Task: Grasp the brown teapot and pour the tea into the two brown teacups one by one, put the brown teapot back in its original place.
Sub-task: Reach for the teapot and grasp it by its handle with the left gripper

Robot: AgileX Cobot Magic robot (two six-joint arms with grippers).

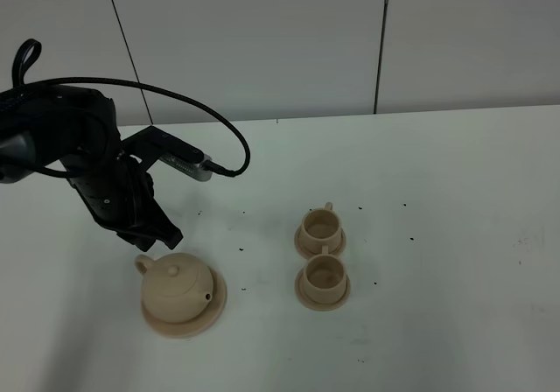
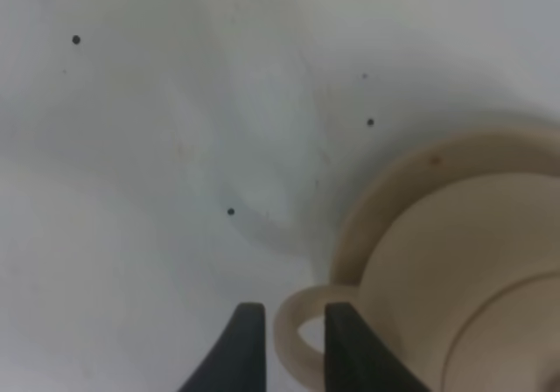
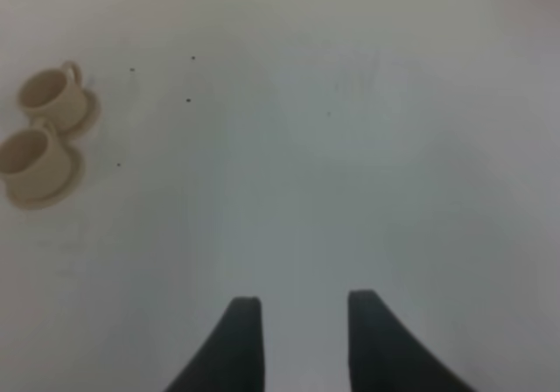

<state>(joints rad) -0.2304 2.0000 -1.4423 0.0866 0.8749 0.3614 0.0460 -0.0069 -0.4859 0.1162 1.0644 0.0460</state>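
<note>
Two tools spread: left tool [image 2: 294, 310] straddles the brown teapot [image 2: 455, 269] handle, pot on its saucer [image 2: 394, 182]; right tool [image 3: 304, 297] over the desk [image 3: 367, 147], two brown teacups [image 3: 33, 157] close together

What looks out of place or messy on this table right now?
Nothing is tipped, spilled or broken. The teapot sits upright, lid on, on its saucer, and both cups stand upright on theirs. The one oddity is small dark specks scattered over the white table; I cannot tell what they are.
</note>
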